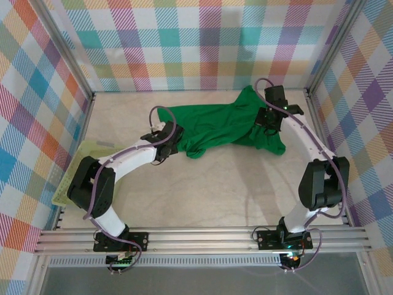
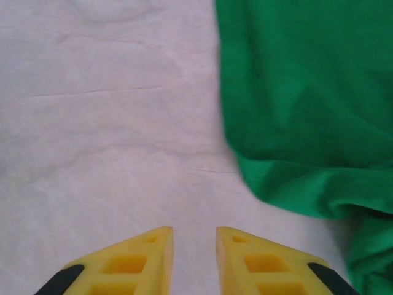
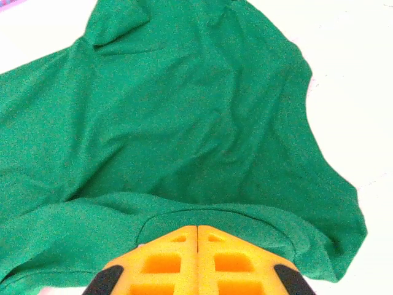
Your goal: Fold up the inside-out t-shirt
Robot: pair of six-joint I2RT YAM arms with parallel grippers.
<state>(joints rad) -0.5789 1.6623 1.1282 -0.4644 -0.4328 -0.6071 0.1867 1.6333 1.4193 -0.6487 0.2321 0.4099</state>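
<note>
- The inside-out t-shirt (image 1: 215, 126) lies rumpled on the table (image 1: 202, 190), between the two grippers.
- The left arm (image 1: 132, 157) bends its elbow outward, with the forearm slanting to the shirt's left edge. The left gripper (image 2: 193, 232) sits low just beside that edge, fingers slightly apart and holding nothing.
- The right arm (image 1: 305, 140) bends likewise and reaches onto the shirt's right end. The right gripper (image 3: 196, 228) is closed tight, its tips at a hem. Whether cloth is pinched, I cannot tell.

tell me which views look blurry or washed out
top external view: sharp and evenly lit, no glare on the table; left wrist view: soft overall, with the edge of the t-shirt smeared; right wrist view: the table corners are blown out to near white and the green cloth looks grainy
</note>
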